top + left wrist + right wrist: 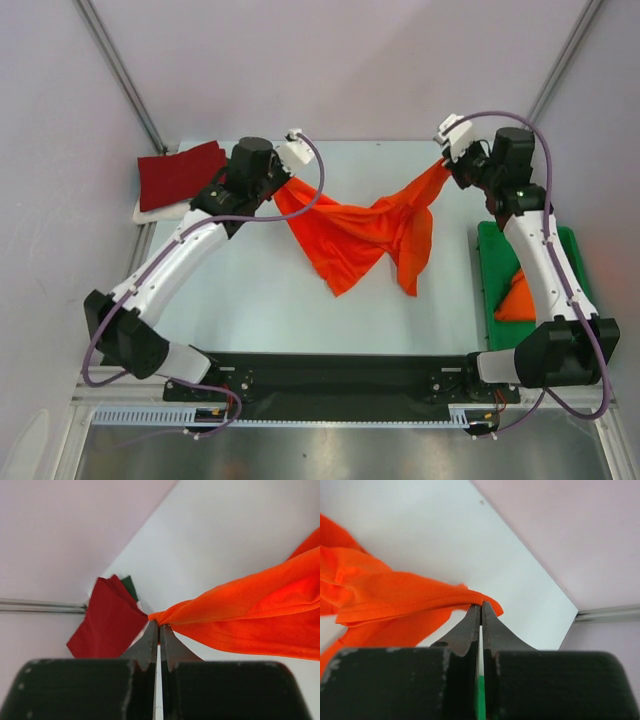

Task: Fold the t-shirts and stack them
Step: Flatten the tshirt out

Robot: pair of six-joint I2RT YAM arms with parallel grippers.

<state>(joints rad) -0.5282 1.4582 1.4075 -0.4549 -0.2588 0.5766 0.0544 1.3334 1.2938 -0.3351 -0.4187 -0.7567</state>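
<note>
Orange cloth (515, 300) in bin (495, 275): half behind right arm (545, 265).
Orange shirt (360, 235): crumpled, lifted at both ends, middle sagging.
Left gripper (159, 626), right gripper (481, 607): clamped on shirt.

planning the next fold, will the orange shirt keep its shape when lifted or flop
Probably very floppy: the orange t-shirt sags in bunched folds between the left gripper and right gripper. Likely light, since small pinches at its edges hold its ends up. It might slip if tugged, as little cloth sits between the tips.
</note>
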